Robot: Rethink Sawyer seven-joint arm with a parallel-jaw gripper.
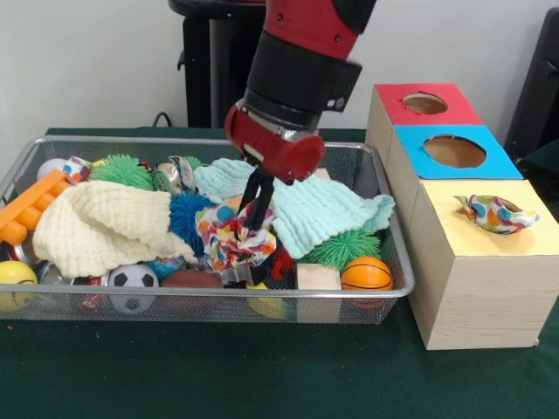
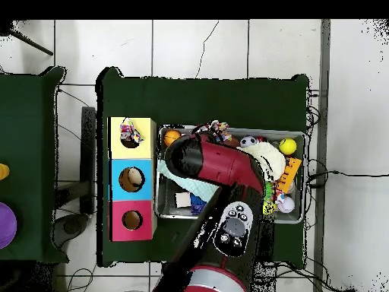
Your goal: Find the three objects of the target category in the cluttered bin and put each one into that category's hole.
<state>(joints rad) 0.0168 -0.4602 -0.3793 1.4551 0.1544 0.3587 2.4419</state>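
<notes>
Wire bin [image 1: 376, 292] all round my gripper [image 1: 256, 214], crammed. Cream cloth [image 1: 96, 229] off to one side of it, mint cloth [image 1: 323, 214] off to the other, balls and a wooden block low along the near wall.

My fingers are down in a patterned fabric scrap [image 1: 231, 240] and look pinched together on it. Judged from the front view only; the arm hides them from above.

Step in hand, as I read it: picking the second fabric piece. A like-patterned scrap [image 1: 496, 214] already lies on the yellow box [image 1: 476, 279], beyond the mint cloth from my gripper, draped at its hole rather than clearly through.

Next move calls for a straight lift clear of the bin rim, checking nothing neighbouring rides up, then carrying across to the yellow hole.

Green cloth covers the table [image 1: 262, 375]. Pale wall behind, tiled floor around.
</notes>
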